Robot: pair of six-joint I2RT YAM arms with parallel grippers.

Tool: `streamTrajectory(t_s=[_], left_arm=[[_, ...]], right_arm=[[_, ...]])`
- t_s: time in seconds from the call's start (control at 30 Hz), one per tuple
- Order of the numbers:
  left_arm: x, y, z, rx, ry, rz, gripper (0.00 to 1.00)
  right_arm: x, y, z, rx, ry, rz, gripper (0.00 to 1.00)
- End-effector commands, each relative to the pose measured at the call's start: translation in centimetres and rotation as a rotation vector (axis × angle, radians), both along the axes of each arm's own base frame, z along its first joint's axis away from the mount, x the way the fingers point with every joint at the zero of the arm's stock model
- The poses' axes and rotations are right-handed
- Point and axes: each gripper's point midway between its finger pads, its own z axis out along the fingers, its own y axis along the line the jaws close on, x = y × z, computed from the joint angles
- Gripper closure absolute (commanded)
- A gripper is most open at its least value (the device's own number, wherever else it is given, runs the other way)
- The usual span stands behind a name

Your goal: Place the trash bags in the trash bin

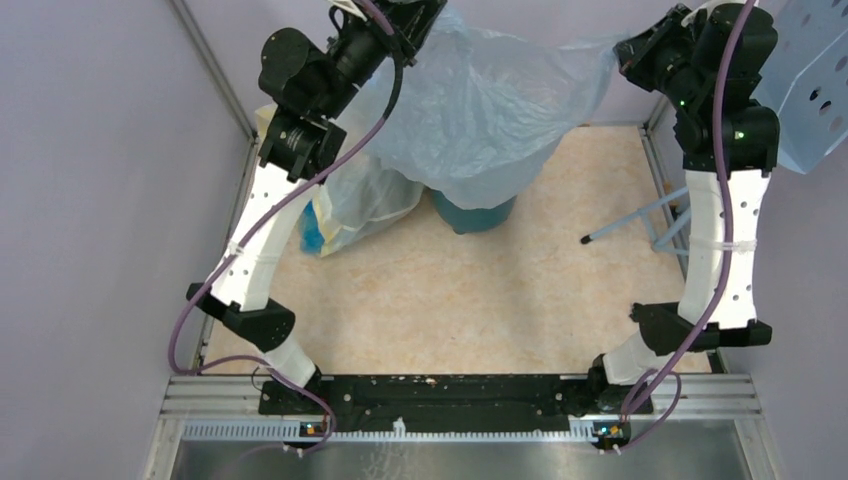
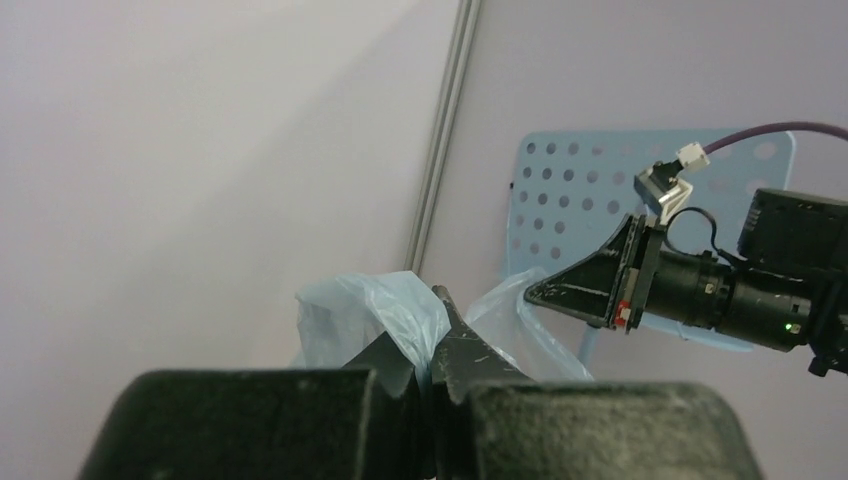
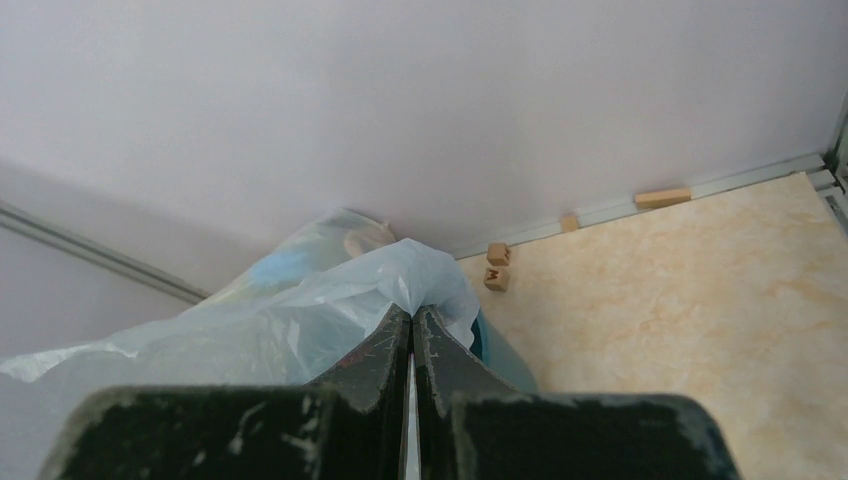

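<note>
The pale-blue trash bag [image 1: 490, 110] hangs stretched between both grippers, high over the dark teal trash bin [image 1: 482, 216], and drapes over the bin's top. My left gripper [image 1: 418, 22] is shut on the bag's left edge; the left wrist view shows the film [image 2: 350, 305] pinched in that gripper [image 2: 428, 335]. My right gripper [image 1: 626, 48] is shut on the bag's right edge. In the right wrist view that gripper [image 3: 412, 312] clamps a fold of the bag [image 3: 300, 325], with the bin's rim [image 3: 500, 358] just below. The right gripper [image 2: 540, 292] also shows in the left wrist view.
A yellowish translucent bag [image 1: 345, 215] with blue items leans against the left back corner beside the bin. A pale-blue perforated chair [image 1: 812, 80] stands at the back right, one leg [image 1: 635, 222] reaching over the floor. Small wooden blocks [image 3: 497, 266] lie along the back wall.
</note>
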Motion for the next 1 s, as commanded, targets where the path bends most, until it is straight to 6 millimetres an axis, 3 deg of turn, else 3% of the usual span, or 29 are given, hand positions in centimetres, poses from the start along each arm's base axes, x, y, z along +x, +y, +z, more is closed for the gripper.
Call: streamTrajectory(t_s=[0.0, 0.2, 0.37, 0.5, 0.77, 0.97], left_arm=[[-0.2, 0.6, 3.3, -0.101, -0.096, -0.080, 1.00], [-0.6, 2.5, 5.8, -0.144, -0.219, -0.050, 1.00], [-2.2, 3.5, 7.9, -0.189, -0.317, -0.050, 1.00], [-2.3, 4.0, 8.4, -0.199, -0.336, -0.020, 1.00], [-1.9, 3.7, 7.5, -0.193, -0.308, -0.031, 1.00], [1.0, 1.4, 2.9, -0.178, -0.173, -0.099, 1.00]], right_arm=[[0.9, 0.8, 1.5, 0.016, -0.060, 0.050, 1.00], [0.7, 4.1, 6.5, 0.079, -0.297, 0.237, 1.00], [0.8, 3.7, 9.5, 0.082, -0.395, 0.216, 1.00], [1.2, 3.2, 10.1, 0.045, -0.413, 0.189, 1.00], [0.0, 2.1, 10.1, 0.003, -0.439, 0.136, 1.00], [1.7, 0.2, 4.3, -0.003, -0.249, 0.022, 1.00]])
